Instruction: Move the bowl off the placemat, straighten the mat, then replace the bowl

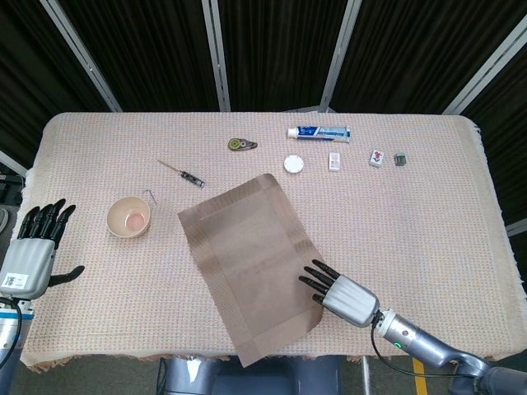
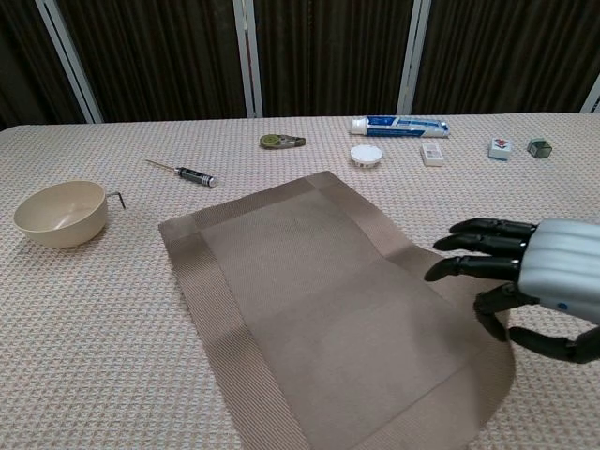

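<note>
The cream bowl (image 1: 128, 218) (image 2: 61, 213) stands on the tablecloth, left of the brown placemat (image 1: 247, 267) (image 2: 328, 309) and apart from it. The mat lies askew with its right edge lifted, and its near corner reaches the table's front edge. My right hand (image 1: 342, 292) (image 2: 534, 277) is at the mat's right edge. Its fingers (image 2: 473, 248) are stretched out over that edge with the thumb apart below, and it is closing on the mat. My left hand (image 1: 33, 251) is at the table's left edge, fingers spread and empty, well left of the bowl. The chest view does not show it.
A screwdriver (image 1: 183, 173) and a small metal hook (image 1: 150, 194) lie behind the bowl. Along the back are a round green item (image 1: 241, 145), a toothpaste tube (image 1: 319, 132), a white lid (image 1: 294, 164), a small white box (image 1: 334, 161) and two small blocks (image 1: 387, 157).
</note>
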Available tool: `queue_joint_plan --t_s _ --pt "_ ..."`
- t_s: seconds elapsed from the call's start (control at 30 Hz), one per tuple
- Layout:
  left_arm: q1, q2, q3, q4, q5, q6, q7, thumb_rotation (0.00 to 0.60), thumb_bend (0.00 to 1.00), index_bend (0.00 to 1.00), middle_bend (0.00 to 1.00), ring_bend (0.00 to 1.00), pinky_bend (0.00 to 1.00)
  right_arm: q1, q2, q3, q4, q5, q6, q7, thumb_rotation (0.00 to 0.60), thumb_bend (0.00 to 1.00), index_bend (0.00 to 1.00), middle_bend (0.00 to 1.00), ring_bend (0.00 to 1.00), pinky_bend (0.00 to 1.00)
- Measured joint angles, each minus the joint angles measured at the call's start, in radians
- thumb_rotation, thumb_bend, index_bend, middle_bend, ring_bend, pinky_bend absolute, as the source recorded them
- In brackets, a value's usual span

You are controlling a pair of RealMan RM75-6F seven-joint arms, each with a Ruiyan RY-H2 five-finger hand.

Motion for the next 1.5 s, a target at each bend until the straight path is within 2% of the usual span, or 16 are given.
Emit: queue_joint_plan --t_s 0.13,0.3,0.47,0.57,0.67,0.7,0.73,0.77,0.83,0.9,0.97,1.13,1.23,1.37,1.5 --pt "0.001 0.001 -0.002 0.0 -0.002 0.001 -0.002 0.6 0.0 0.0 0.0 0.0 0.0 -0.014 0.094 -0.014 0.033 -0.038 0.075 -0.047 0.6 0.5 0.75 0.13 0.0 0.0" --pt "0.0 -0.001 -0.001 0.002 -0.006 -0.005 0.002 0.6 0.0 0.0 0.0 0.0 0.0 -0.022 0.184 -0.007 0.137 -0.061 0.144 -0.109 0.6 0.5 0.74 0.14 0.0 0.0" --pt "0.002 -0.004 0.0 0.0 -0.001 0.001 0.012 0.6 0.0 0.0 0.0 0.0 0.0 0.023 0.194 0.014 0.272 -0.084 0.14 -0.128 0.6 0.49 0.73 0.15 0.0 0.0" --pt "0.003 -0.006 -0.001 0.001 -0.003 0.001 0.015 0.6 0.0 0.0 0.0 0.0 0.0 0.073 0.174 0.027 0.39 -0.104 0.132 -0.124 0.6 0.46 0.7 0.15 0.0 0.01" --pt "0.001 -0.008 -0.003 0.003 -0.01 -0.006 0.018 0.6 0.0 0.0 0.0 0.0 0.0 0.115 0.136 0.036 0.487 -0.117 0.126 -0.11 0.6 0.42 0.48 0.15 0.0 0.02" --pt "0.0 -0.009 -0.003 0.004 -0.012 -0.007 0.019 0.6 0.0 0.0 0.0 0.0 0.0 0.132 0.114 0.041 0.527 -0.12 0.126 -0.103 0.6 0.4 0.38 0.14 0.0 0.02" --pt "0.0 -0.009 -0.004 0.004 -0.012 -0.008 0.02 0.6 0.0 0.0 0.0 0.0 0.0 0.143 0.096 0.046 0.556 -0.121 0.126 -0.098 0.6 0.33 0.25 0.13 0.0 0.02" --pt "-0.001 -0.01 -0.003 0.004 -0.012 -0.009 0.022 0.6 0.0 0.0 0.0 0.0 0.0 0.154 0.077 0.05 0.583 -0.121 0.126 -0.093 0.6 0.28 0.19 0.11 0.0 0.01" --pt "-0.001 -0.012 -0.002 0.005 -0.011 -0.011 0.025 0.6 0.0 0.0 0.0 0.0 0.0 0.175 0.033 0.061 0.642 -0.116 0.128 -0.081 0.6 0.07 0.0 0.03 0.0 0.0" --pt "-0.002 -0.013 0.001 0.005 -0.01 -0.014 0.028 0.6 0.0 0.0 0.0 0.0 0.0 0.188 -0.006 0.077 0.69 -0.102 0.129 -0.075 0.6 0.0 0.0 0.0 0.0 0.0" --pt "-0.003 -0.016 0.004 0.007 -0.006 -0.018 0.03 0.6 0.0 0.0 0.0 0.0 0.0 0.189 -0.031 0.1 0.714 -0.069 0.125 -0.075 0.6 0.0 0.0 0.0 0.0 0.0" --pt "-0.011 -0.022 0.012 0.02 0.016 -0.035 0.022 0.6 0.0 0.0 0.0 0.0 0.0 0.155 -0.057 0.173 0.696 0.058 0.144 -0.048 0.6 0.0 0.0 0.0 0.0 0.0" --pt "-0.024 -0.028 0.021 0.033 0.047 -0.057 0.002 0.6 0.0 0.0 0.0 0.0 0.0 0.113 -0.047 0.212 0.626 0.144 0.166 -0.034 0.6 0.0 0.0 0.0 0.0 0.0" --pt "-0.056 -0.041 0.035 0.065 0.12 -0.092 -0.034 0.6 0.0 0.0 0.0 0.0 0.0 0.048 0.002 0.241 0.467 0.217 0.179 -0.02 0.6 0.0 0.0 0.0 0.0 0.0" --pt "-0.119 -0.068 0.05 0.111 0.221 -0.154 -0.079 0.6 0.0 0.05 0.0 0.0 0.0 -0.035 0.09 0.258 0.221 0.314 0.179 -0.005 0.6 0.0 0.0 0.0 0.0 0.0"
